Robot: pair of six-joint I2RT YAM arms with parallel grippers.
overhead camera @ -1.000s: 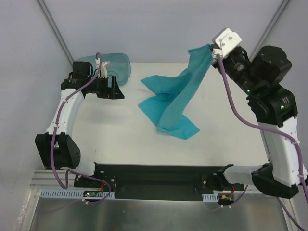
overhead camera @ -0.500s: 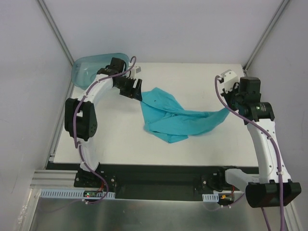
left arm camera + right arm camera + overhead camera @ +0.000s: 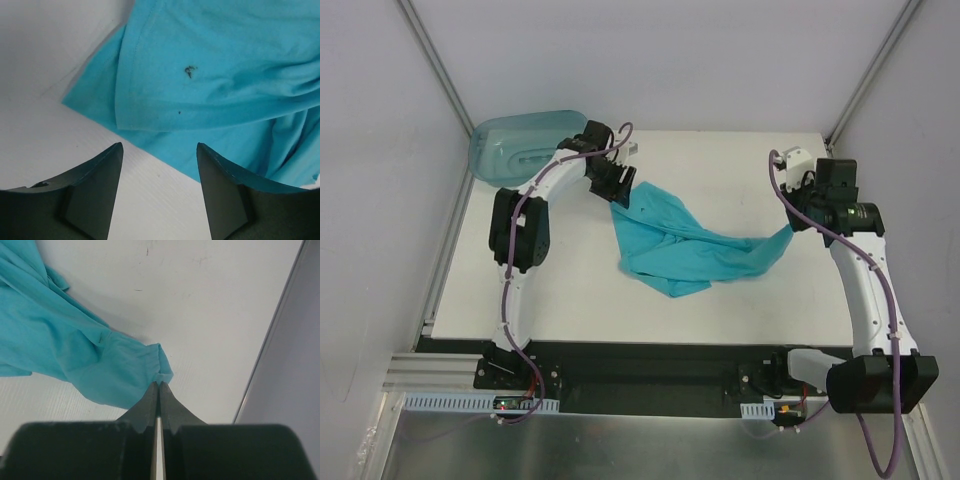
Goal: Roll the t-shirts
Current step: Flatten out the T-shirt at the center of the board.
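Observation:
The teal t-shirt (image 3: pixel 680 240) lies crumpled across the middle of the white table. My right gripper (image 3: pixel 790 226) is shut on the t-shirt's right end, pinching a fold (image 3: pixel 159 371) at the fingertips (image 3: pixel 158 384) well above the table. My left gripper (image 3: pixel 620 195) is open just above the table at the shirt's upper-left edge. In the left wrist view the shirt (image 3: pixel 220 75) lies just beyond the open fingers (image 3: pixel 100 170), with bare table between them. Nothing is held in the left gripper.
A translucent blue-green plastic tub (image 3: pixel 525 140) stands at the table's back left corner. The table's right edge and side wall (image 3: pixel 280 355) run close beside the right gripper. Frame posts rise at both back corners.
My right gripper brought the shirt's end down from high in the air to the table's right side. My left arm moved right from the tub to the shirt's upper-left edge.

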